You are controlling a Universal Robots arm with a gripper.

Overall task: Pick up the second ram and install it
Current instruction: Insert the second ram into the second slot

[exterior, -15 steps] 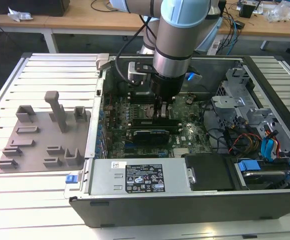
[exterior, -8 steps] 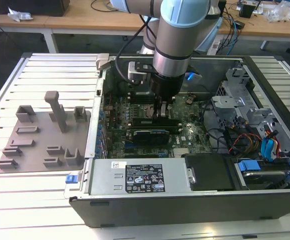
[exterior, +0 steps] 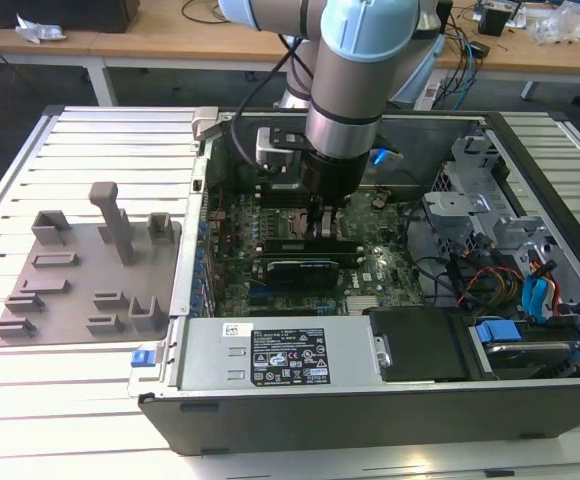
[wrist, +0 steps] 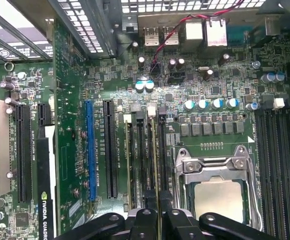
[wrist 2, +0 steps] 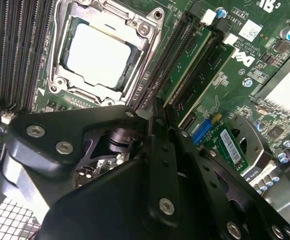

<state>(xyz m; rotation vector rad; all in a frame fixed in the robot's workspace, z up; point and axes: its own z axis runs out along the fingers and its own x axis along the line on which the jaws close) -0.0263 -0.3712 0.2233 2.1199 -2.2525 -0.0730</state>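
Note:
The second ram [wrist: 157, 165] is a thin green stick standing edge-up in a black slot beside the CPU socket [wrist: 217, 192]. In the second wrist view its green face [wrist 2: 191, 62] runs along the slot toward a white end clip [wrist 2: 208, 17]. My gripper [wrist: 158, 216] straddles the stick, with a black finger against each side, and is shut on it. In the exterior view the gripper [exterior: 322, 228] reaches straight down onto the motherboard inside the open computer case. The fingertips have the stick between them in the second wrist view at the gripper [wrist 2: 155, 112].
Another green stick [wrist: 128, 165] sits two slots away from the held one. A black graphics card [exterior: 305, 268] lies just in front of the gripper. The power supply [exterior: 280, 355] and drive cage [exterior: 530, 300] crowd the case. A grey holder tray [exterior: 80, 270] lies on the exterior view's left.

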